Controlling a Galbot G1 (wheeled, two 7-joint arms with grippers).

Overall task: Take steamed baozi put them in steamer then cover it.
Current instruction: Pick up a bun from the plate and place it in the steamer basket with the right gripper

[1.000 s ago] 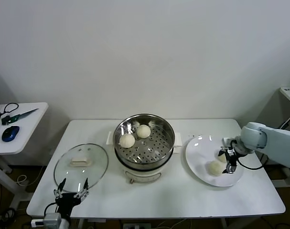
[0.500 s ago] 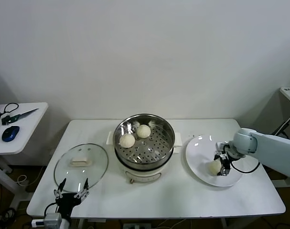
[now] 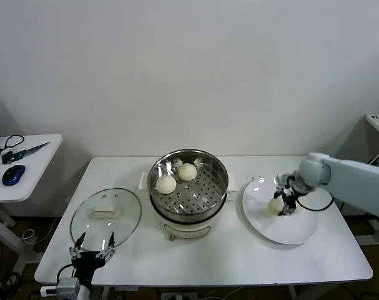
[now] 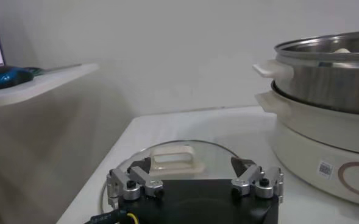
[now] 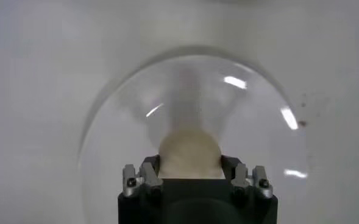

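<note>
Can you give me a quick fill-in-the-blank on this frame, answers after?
1. The number of baozi already lying in the steamer is ____.
2. The right gripper has its jaws on either side of a baozi over the white ____.
3. The glass cover lies flat on the table, on the steamer's ____ side.
4. The left gripper, idle at the table's near edge by the cover, has its jaws ____.

Missing words: two; plate; left; open

Four steamed baozi [image 3: 166,184] are counted, along with one steamer [image 3: 188,187], one cover [image 3: 106,215] and one plate [image 3: 264,219].
</note>
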